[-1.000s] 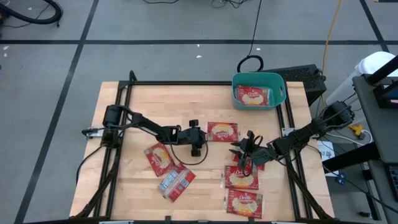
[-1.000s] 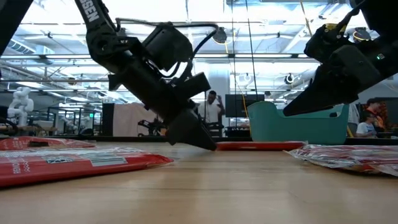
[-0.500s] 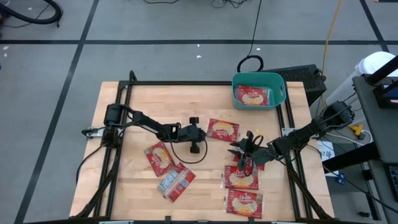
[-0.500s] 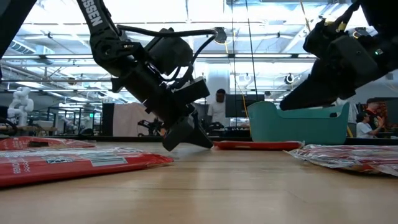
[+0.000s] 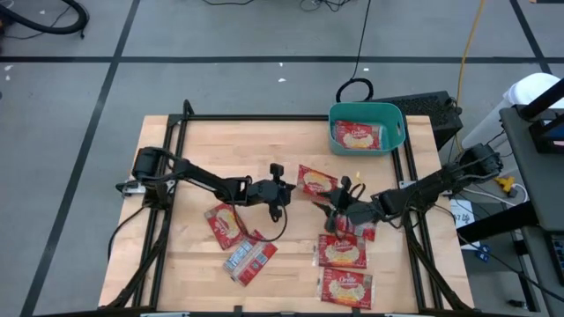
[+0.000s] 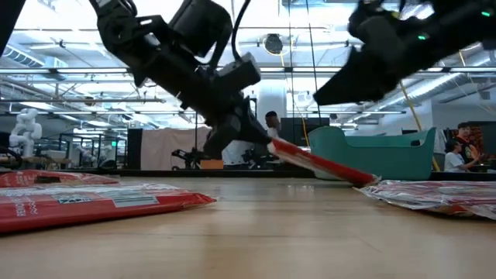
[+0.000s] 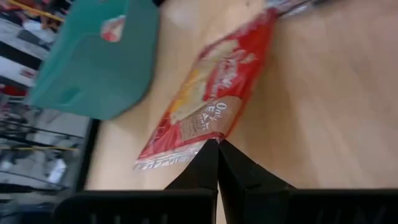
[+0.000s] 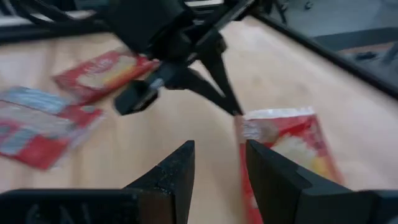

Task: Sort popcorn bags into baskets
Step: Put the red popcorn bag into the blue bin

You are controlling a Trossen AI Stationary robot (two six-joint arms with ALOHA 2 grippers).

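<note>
Left claw pinching packet edge

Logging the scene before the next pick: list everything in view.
popcorn bags: seven visible, red; one in the basket, one pinched by the left gripper with one end raised, five flat on the table.
basket: one, teal, table corner on the right arm's side.
table: one, light wood with a black frame.
people: at least two, in the room behind the table.
left gripper: one, dark, shut on a bag's edge, mid-table.
right gripper: one, dark, open, beside that bag.
</note>
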